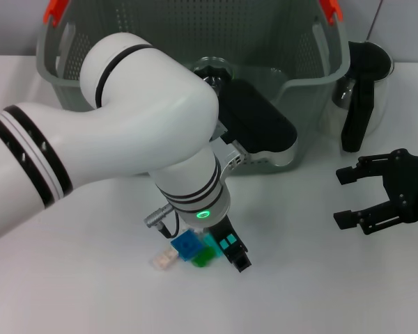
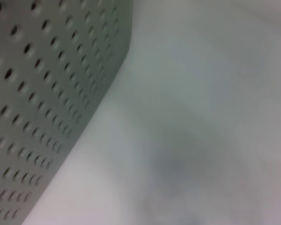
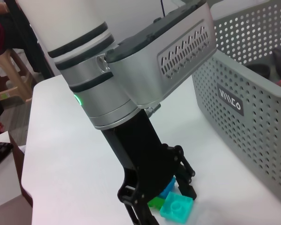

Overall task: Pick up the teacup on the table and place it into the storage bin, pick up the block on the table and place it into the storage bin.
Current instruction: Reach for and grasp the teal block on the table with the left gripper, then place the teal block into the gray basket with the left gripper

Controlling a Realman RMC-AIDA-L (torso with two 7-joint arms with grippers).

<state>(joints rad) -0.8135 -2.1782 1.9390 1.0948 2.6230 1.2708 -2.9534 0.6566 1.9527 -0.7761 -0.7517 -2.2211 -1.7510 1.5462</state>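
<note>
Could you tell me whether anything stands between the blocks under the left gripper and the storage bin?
Nothing visible does. The left gripper is down at the blocks on the table, and only bare table lies between them and the storage bin's front wall. The right gripper hangs off to the side.

Only one bit of writing can be made out: a small black label (image 3: 231,100) with white letters, stuck on the perforated wall of the storage bin (image 3: 253,117), right of centre in the right wrist view. The letters can't really be read for sure. Nothing readable is seen elsewhere.
</note>
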